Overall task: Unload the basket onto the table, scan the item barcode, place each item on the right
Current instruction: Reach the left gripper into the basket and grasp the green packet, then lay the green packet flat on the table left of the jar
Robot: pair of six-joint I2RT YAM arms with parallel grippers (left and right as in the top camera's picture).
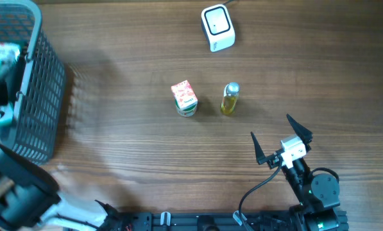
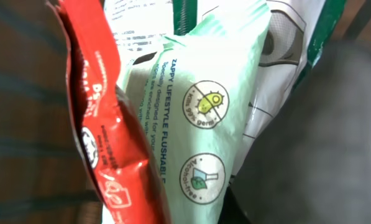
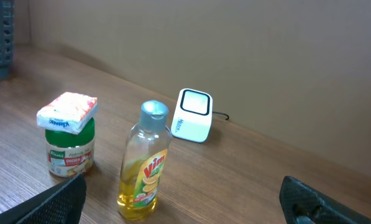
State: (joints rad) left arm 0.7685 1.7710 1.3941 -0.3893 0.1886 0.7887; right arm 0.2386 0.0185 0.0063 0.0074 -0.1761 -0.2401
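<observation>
Looks like a mock shop checkout: a white barcode scanner, a grey mesh basket, a Vim bottle and a Knorr jar on a wooden surface.

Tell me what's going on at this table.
The left arm reaches into the basket, jaws shut. Its camera shows a green flushable-wipes pack and a red pouch close up, though what is gripped is hidden. The right arm hovers, jaws open and empty. A Vim bottle and Knorr jar stand before the scanner.

Wooden table with basket, scanner, jar, bottle
</observation>
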